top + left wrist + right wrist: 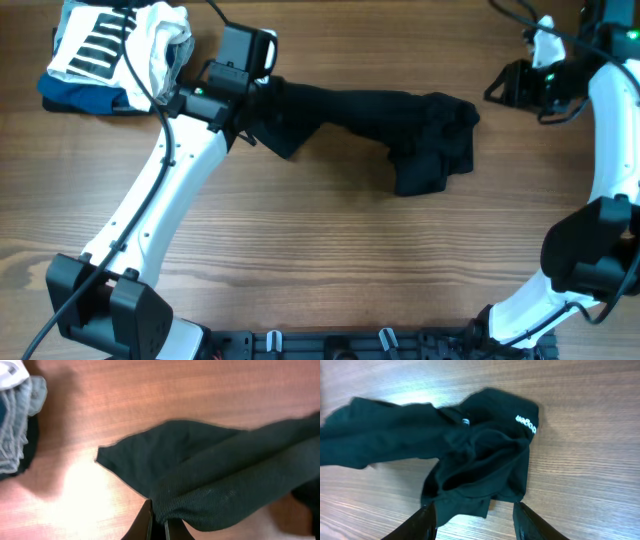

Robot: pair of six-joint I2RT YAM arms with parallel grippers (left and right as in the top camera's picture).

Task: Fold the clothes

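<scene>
The clothes [370,115], a single soft black garment, lay crumpled and unfolded across the upper middle of the wooden surface [330,260]. It stretched from left to right as a long band, narrower and flatter at its left end and bunched into a thick rumpled heap at its right end. Small white printed lettering [526,423] showed near one edge of the heap, with a tiny white tag [465,422] close by.

Left gripper [157,527] at 6 o'clock, jaws pinched onto the edge of the black garment [215,475]. Garment spreads toward 3 o'clock. Folded pile [17,420] at 10 o'clock, apart. Wooden table [150,390] beneath.
</scene>
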